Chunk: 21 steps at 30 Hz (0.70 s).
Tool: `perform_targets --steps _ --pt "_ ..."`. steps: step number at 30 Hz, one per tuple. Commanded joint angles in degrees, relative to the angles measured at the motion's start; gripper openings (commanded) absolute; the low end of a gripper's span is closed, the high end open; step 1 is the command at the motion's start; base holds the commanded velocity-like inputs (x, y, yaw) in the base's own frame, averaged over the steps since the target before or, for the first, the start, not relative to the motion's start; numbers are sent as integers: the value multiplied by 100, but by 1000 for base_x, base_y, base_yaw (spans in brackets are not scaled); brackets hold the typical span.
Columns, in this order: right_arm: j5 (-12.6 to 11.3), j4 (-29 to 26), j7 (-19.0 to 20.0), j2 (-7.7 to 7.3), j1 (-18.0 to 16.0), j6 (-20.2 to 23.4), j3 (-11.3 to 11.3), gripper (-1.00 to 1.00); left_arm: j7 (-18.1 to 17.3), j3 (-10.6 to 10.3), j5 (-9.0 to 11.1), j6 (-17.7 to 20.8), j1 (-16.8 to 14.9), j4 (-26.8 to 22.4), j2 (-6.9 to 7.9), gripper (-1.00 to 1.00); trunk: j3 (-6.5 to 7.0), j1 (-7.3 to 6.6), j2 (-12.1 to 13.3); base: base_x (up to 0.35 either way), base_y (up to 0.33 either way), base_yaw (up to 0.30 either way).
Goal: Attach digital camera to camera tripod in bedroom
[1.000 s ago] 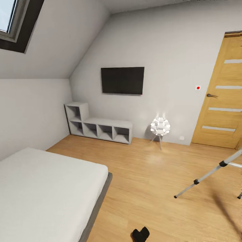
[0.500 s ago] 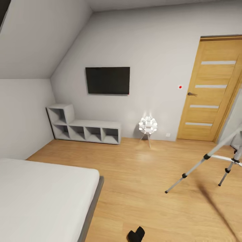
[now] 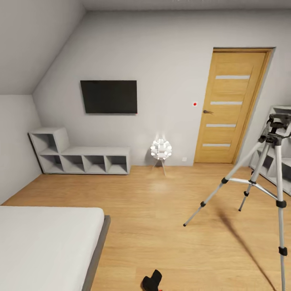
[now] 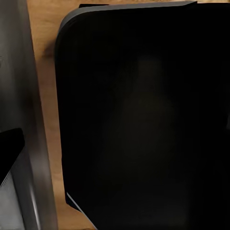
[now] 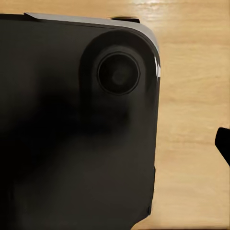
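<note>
The digital camera [image 3: 152, 280] lies on the light wooden floor [image 3: 169, 226] at the bottom edge of the head view, a small black chunky body with a speck of red at its lower side, just beside the foot corner of the bed [image 3: 48, 242]. The camera tripod [image 3: 258, 178] stands well apart from it on the right of that view, its three silver-grey legs spread on the floor, black joints along them, and its black head [image 3: 277, 121] upright at the top, with nothing mounted on it. One leg reaches down toward the middle of the floor; another runs down along the right edge.

Behind the tripod is a wooden door [image 3: 230, 107] with pale horizontal strips, closed in its frame, and a small red dot [image 3: 195, 104] on the pale grey wall beside it. Near the door, a white globe-cluster lamp [image 3: 161, 150] stands on thin legs. Further left, grey cube shelves [image 3: 79, 155] sit against the wall beneath a dark wall-mounted screen [image 3: 108, 96]. More grey shelving [image 3: 283, 161] shows at the far right behind the tripod.

The left wrist view shows a broad black rounded body [image 4: 143, 115] over the wooden floor; the right wrist view shows a similar black body [image 5: 72, 124] with a round fitting. Neither tool's state can be told.
</note>
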Motion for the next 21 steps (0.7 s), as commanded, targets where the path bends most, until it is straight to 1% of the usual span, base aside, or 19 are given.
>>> perform_targets --steps 1,21 --pt "3 -1 -1 -1 0 -16 5 100 -2 6 0 -13 2 -4 0 100 -4 0 -2 0 0 -284" --pt "3 -1 -1 -1 0 -18 5 100 0 6 0 -13 2 -4 -1 100 -4 0 -2 0 0 -284"
